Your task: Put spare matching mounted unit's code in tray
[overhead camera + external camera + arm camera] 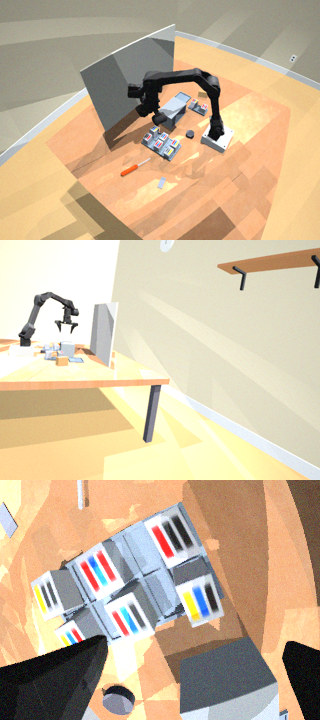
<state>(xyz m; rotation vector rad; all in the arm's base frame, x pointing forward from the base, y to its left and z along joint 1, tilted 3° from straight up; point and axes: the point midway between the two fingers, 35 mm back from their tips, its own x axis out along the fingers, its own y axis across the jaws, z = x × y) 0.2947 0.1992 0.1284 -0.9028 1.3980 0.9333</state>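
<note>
The mounted unit is a large grey box (173, 105) (67, 349) (225, 672); its back code is not visible. The shallow blue-grey tray (183, 96) (76, 360) is empty beside it. Six spares stand in a rack (137, 552). A spare striped red, blue, red (158, 145) (98, 571) is in the rack's middle. Others include one with red and black stripes (147, 138) (172, 536) and one with yellow, blue, black (154, 130) (200, 601). My gripper (149, 118) (65, 332) (200, 650) is open and empty, pointing down high above the table.
A tall grey panel (129, 85) (103, 330) stands behind the box. Two more striped blocks (194, 102) (204, 107) sit on a small rack near the tray. A tan block (202, 94) (62, 361), dark puck (189, 134) (118, 700) and orange screwdriver (129, 170) lie around.
</note>
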